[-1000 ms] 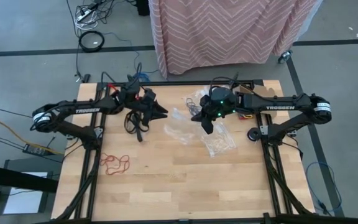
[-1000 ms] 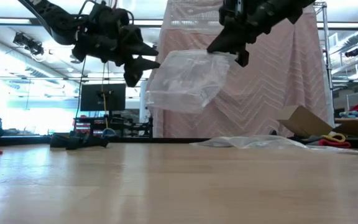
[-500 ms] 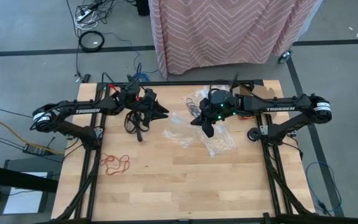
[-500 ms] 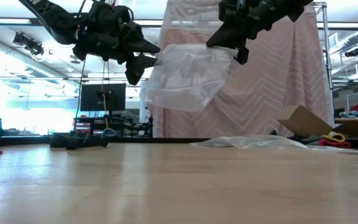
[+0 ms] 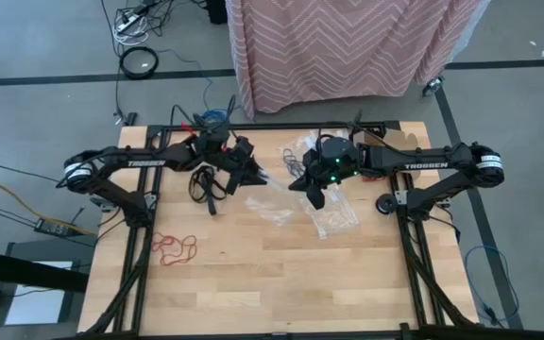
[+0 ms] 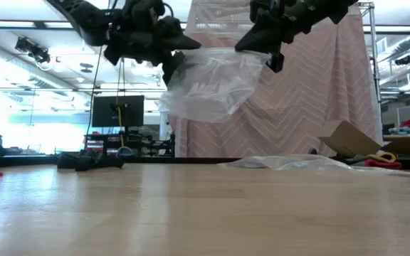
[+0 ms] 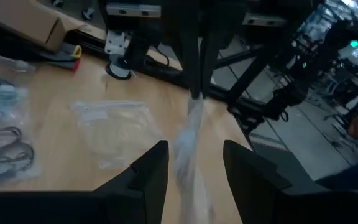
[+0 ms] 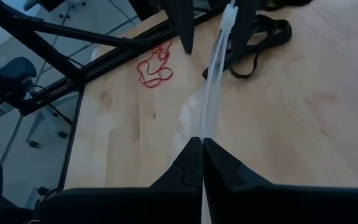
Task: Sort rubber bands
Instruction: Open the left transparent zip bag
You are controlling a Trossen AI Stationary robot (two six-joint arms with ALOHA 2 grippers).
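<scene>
The right gripper [image 8: 202,163] is pinched tight on one top edge of a clear plastic bag [image 6: 208,85] hanging well above the table [image 5: 281,274], while the left gripper [image 7: 194,168] stands wide with the bag's other edge between its fingers, not yet clamped. Black rubber bands [image 5: 204,182] lie far left under the left arm, red rubber bands [image 5: 174,247] nearer left. The limp film could slip out sideways before the left jaws close, leaving the mouth unopened.

Wooden table [image 5: 281,274], red rubber bands [image 5: 174,247], black rubber bands [image 5: 206,184], clear bag [image 5: 332,218]
</scene>
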